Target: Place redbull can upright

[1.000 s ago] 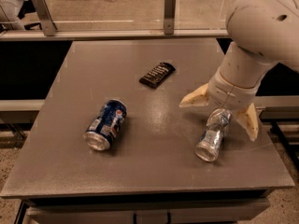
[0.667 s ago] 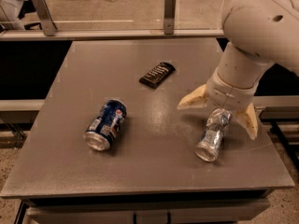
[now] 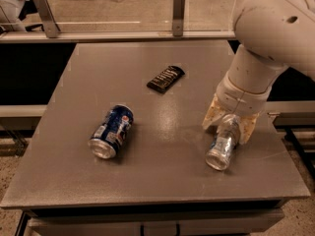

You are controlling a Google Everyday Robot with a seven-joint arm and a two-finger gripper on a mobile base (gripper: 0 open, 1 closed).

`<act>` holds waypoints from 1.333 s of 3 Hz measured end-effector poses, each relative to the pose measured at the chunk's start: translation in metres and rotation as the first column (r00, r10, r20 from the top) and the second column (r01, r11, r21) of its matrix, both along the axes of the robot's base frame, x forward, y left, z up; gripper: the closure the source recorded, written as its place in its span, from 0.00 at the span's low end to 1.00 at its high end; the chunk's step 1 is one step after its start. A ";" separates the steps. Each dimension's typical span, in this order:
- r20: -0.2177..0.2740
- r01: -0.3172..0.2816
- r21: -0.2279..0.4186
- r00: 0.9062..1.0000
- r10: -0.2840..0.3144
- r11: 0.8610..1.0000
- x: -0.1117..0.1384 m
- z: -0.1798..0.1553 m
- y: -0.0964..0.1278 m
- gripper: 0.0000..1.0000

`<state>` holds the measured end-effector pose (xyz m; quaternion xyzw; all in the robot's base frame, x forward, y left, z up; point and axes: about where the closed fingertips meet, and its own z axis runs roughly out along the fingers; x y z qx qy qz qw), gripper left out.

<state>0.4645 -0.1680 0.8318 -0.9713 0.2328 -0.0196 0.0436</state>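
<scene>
Redbull can (image 3: 221,149) lies on its side near the right edge of the bench (image 3: 162,181), open end facing the front edge. Claw (image 3: 229,130) sits over its far end, fingers clamped on both sides. Blue can (image 3: 111,131) lies front-left, dark packet (image 3: 165,78) mid-bench toward the back.

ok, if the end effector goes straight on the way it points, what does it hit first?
The redbull can: the end effector points down at the table, right over the lying can's far end. It may already be touching; depth is unclear.
</scene>
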 end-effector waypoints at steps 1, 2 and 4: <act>0.003 0.000 0.000 1.000 0.000 1.000 0.000 0.000 0.000 0.64; 0.015 -0.038 -0.006 0.999 0.038 0.999 0.003 0.008 0.002 0.88; 0.191 -0.227 0.073 0.959 0.210 0.971 0.008 0.062 -0.008 1.00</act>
